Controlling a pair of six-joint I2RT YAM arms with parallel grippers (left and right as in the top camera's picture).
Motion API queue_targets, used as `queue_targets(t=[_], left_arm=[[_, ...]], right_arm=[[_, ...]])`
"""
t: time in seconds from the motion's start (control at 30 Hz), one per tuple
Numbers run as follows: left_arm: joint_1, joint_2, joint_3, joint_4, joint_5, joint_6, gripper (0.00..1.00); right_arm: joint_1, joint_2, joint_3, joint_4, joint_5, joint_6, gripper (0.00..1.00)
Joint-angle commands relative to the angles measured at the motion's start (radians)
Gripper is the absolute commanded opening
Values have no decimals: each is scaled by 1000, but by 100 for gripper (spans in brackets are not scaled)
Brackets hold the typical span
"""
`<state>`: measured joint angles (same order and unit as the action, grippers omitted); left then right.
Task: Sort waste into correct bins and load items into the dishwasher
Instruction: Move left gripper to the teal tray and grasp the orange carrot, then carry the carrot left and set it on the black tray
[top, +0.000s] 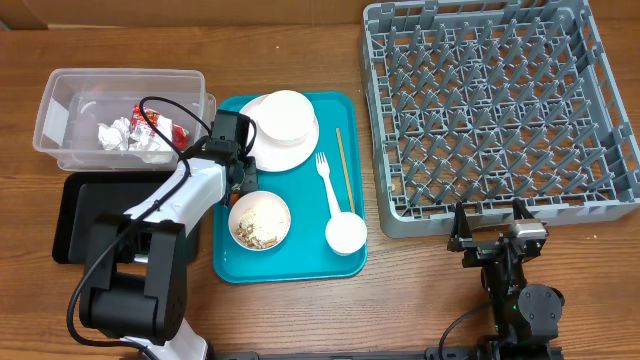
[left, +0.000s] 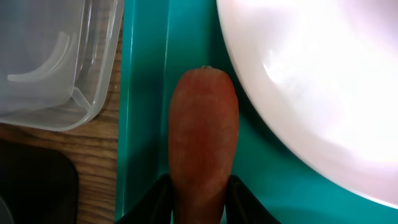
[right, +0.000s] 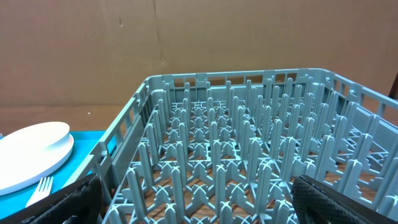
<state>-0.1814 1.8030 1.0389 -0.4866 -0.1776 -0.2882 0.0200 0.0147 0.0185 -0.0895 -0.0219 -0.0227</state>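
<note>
From overhead, the left gripper (top: 243, 180) hung over the left side of the teal tray (top: 225, 265), between the white plate (top: 300, 150) and the bowl of rice scraps (top: 259, 220). The right gripper (top: 492, 232) stood over the table (top: 300, 40) just before the grey dish rack (top: 500, 110). The left wrist view showed the left jaws pinching the small orange carrot (left: 202, 137), which lay on the tray just beside the plate's rim. The right wrist view showed the right jaws spread wide, facing the rack's upright pegs.

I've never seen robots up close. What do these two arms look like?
The left arm has chunky black joints, a white middle link and a thin black cable looping off it. The right arm is all black, with a silver-grey block near its wrist. Each ends in two black fingers.
</note>
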Motion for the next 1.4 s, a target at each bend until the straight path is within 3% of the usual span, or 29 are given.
queue_targets(t=[0.0, 0.2, 0.3, 0.43, 0.63, 0.83, 1.03, 1.37], left_arm=[[4, 21, -5, -3, -14, -3, 6], [4, 20, 0, -6, -43, -3, 6], [4, 20, 0, -7, -42, -3, 33], [4, 23, -5, -11, -31, -3, 38], [4, 23, -61, 20, -32, -4, 38], [5, 23, -60, 24, -32, -4, 4], [6, 15, -36, 6, -63, -3, 4], [4, -53, 221, -222, -110, 16, 4]], right_arm=[[-5, -12, -11, 7, -2, -1, 100], [-5, -12, -11, 7, -2, 0, 100], [-5, -12, -11, 7, -2, -1, 100], [-5, -11, -11, 7, -2, 0, 100], [-5, -12, -11, 7, -2, -1, 100], [-5, -12, -11, 7, -2, -1, 100], [-5, -12, -11, 7, -2, -1, 100], [-5, -12, -11, 7, -2, -1, 100]])
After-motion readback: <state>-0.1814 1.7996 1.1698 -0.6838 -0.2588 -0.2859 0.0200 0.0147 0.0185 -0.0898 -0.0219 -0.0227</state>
